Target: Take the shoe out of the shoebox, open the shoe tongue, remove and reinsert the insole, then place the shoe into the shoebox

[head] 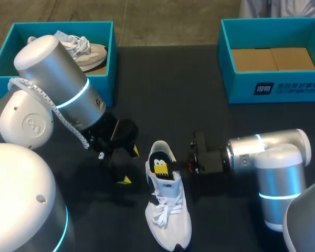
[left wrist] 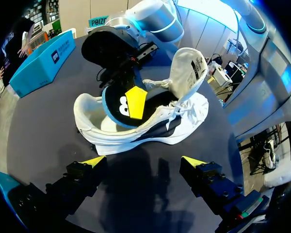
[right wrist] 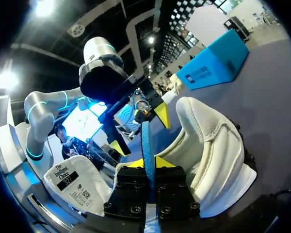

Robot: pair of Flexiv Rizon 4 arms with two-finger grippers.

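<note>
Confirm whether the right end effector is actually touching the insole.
Touching. In the right wrist view the insole stands edge-on, clamped between both fingers of the right end effector.

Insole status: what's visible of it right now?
The insole looks thin and foam-like, with a black top face bearing white markings and a blue edge. It stands tilted, its lower end inside the opening of the white shoe and the rest raised clear. The right gripper pinches it from both faces.
</note>
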